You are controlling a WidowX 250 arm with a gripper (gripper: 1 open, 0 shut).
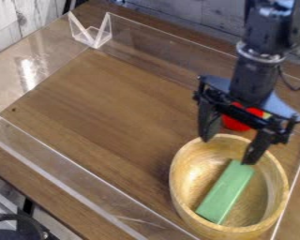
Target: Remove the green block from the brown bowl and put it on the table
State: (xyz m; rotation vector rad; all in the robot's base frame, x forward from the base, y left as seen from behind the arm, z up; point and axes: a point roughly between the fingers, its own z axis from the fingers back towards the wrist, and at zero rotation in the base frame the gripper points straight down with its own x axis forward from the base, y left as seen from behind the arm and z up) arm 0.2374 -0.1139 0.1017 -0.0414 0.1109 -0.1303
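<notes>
The green block (224,195) lies flat inside the brown bowl (187,181) at the lower right of the table (102,103). My gripper (234,139) hangs pointing down just above the bowl's far rim, open, with nothing between its two dark fingers (258,149). The block sits below and slightly nearer the camera than the fingertips, untouched.
A red ball (247,114) with a green leaf sits right behind the gripper, mostly hidden by it. Low clear plastic walls (65,169) run along the table edges. A clear plastic stand (90,30) is at the back left corner.
</notes>
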